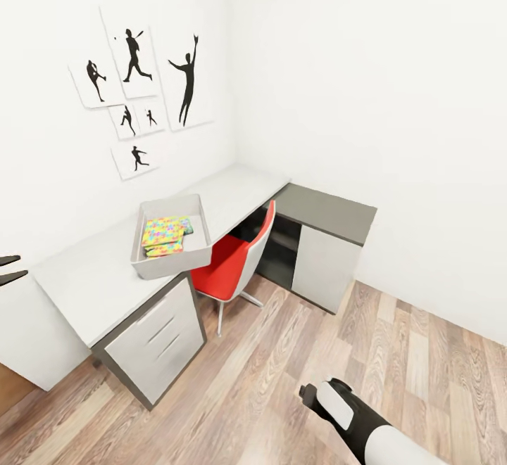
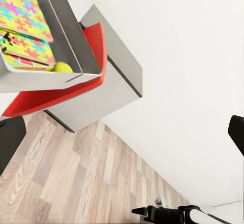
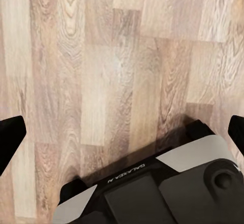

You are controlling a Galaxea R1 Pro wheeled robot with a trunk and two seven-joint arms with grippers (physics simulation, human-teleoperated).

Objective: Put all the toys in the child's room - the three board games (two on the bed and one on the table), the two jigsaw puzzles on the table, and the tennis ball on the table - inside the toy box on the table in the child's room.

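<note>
Both arms' fingers spread empty; puzzles (image 1: 164,233) fill toy box (image 1: 151,266).

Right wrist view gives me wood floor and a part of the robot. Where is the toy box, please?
Observer: The toy box stands on the table, ahead and to the left in the head view, beside a red chair.
Operator: Is something already in it?
Observer: Yes, the jigsaw puzzles lie inside.
Operator: And the ball?
Observer: The left wrist view shows the tennis ball in the box too, next to the puzzles.
</note>
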